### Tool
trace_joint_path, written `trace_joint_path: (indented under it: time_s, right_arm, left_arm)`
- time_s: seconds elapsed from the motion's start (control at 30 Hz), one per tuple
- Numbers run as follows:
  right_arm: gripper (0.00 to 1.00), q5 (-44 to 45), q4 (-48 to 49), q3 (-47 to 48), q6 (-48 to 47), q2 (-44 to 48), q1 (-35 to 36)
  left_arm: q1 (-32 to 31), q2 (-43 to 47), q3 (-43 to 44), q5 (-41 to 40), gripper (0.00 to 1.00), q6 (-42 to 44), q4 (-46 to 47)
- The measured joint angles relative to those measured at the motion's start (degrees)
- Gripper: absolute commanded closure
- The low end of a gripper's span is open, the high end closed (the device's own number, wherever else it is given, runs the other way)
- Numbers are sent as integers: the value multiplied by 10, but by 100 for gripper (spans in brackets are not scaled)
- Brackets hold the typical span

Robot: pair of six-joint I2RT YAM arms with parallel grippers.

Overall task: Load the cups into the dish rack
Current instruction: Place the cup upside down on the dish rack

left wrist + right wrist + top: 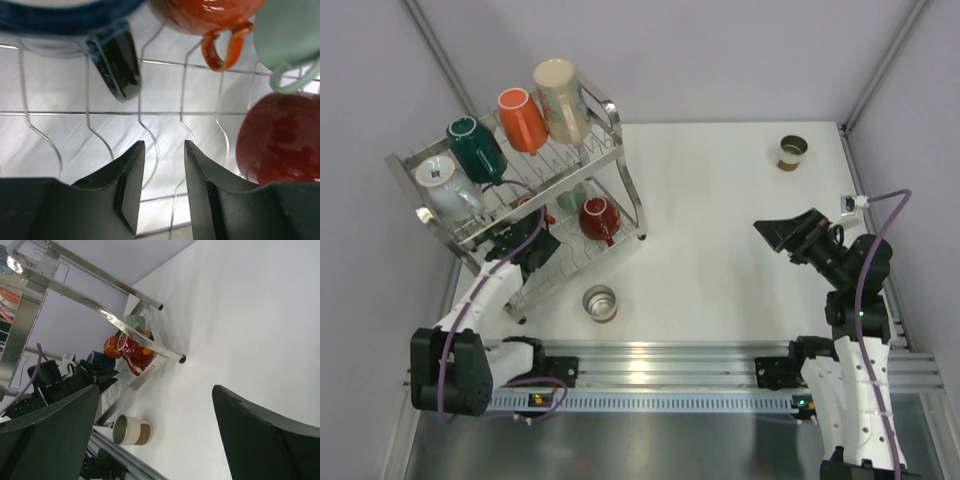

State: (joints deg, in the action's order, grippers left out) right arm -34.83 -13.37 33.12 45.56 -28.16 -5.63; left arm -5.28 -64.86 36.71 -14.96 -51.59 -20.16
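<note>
Rack: the dish rack [631, 195] is being kept at the table's far left corner, with cups [523, 120] on both tiers.
Outside: a brown-banded cup [600, 303] near the front edge and a small cup [792, 152] at the far right corner are being left unloaded.
Left gripper [162, 146]: jaws partly spread over the lower wires, nothing being pinched.
Right gripper [783, 228]: jaws wide, empty.
Handling: probably stiff, glazed, slippery and breakable; the rim wall is being judged the best hold.
Hidden: the navy cup [60, 20] is being cut off by the frame edge.
</note>
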Motion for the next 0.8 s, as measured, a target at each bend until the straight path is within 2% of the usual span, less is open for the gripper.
trace_joint_path:
  time_s: [0.27, 0.4, 0.57, 0.8]
  right_arm:
    - [4, 2, -1, 0, -2, 1, 0]
    - [4, 3, -1, 0, -4, 1, 0]
    - [4, 7, -8, 0, -10, 4, 0]
    - [4, 10, -14, 3, -17, 2, 0]
  left_arm:
    - [0, 48, -3, 89, 58, -25, 4]
    - [0, 82, -30, 179, 62, -63, 66]
    - [0, 62, -89, 324, 63, -151, 163]
    - [-26, 51, -89, 435, 62, -205, 223]
